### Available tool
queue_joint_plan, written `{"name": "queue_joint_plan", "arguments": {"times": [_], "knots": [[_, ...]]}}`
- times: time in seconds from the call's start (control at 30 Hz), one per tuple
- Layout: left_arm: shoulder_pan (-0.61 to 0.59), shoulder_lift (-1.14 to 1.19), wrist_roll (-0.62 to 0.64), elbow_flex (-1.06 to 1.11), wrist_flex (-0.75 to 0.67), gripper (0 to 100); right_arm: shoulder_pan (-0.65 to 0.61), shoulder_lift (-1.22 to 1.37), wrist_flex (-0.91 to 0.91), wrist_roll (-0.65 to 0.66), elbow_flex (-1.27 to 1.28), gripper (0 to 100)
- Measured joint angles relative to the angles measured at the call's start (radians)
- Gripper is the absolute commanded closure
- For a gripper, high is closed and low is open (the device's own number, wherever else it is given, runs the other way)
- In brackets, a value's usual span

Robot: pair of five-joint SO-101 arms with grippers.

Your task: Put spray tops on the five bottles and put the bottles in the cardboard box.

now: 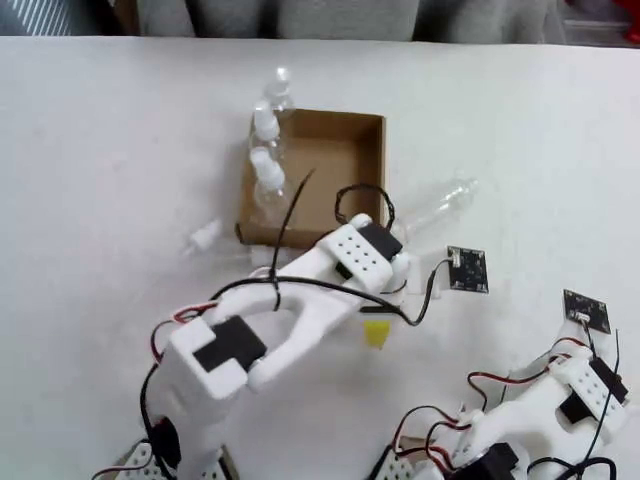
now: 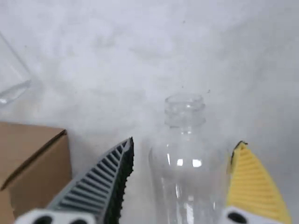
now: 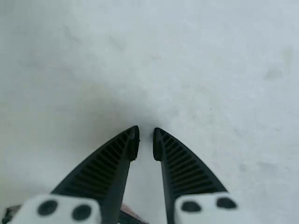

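Frankly, we worry most about an uneven squeeze: the left claw (image 2: 185,142) sits wide around the bottle (image 2: 187,186), the yellow finger (image 2: 252,182) close against one side and the grey finger (image 2: 100,186) standing off. Closing could, we judge, shove the bottle sideways or bump the cardboard box (image 2: 32,158) just beside the grey finger. The bottle looks clear, thin and glossy, its threaded neck bare past the fingertips. Our right claw (image 3: 145,133), narrowed to a slit, holds nothing above the tabletop (image 3: 187,56).

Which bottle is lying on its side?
The uncapped bottle right of the cardboard box; three others stand upright at its left wall.
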Motion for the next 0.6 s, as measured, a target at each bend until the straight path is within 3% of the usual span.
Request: {"name": "queue_joint_plan", "arguments": {"times": [0.3,0.53,0.6], "knots": [[-0.008,0.043,0.003,-0.017,0.000,69,0.000,0.000,0.000,0.000,0.000,96.1],[-0.005,0.043,0.003,-0.017,0.002,89,0.000,0.000,-0.003,0.000,0.000,96.0],[-0.005,0.043,0.003,-0.017,0.002,90,0.000,0.000,-0.003,0.000,0.000,96.0]]}}
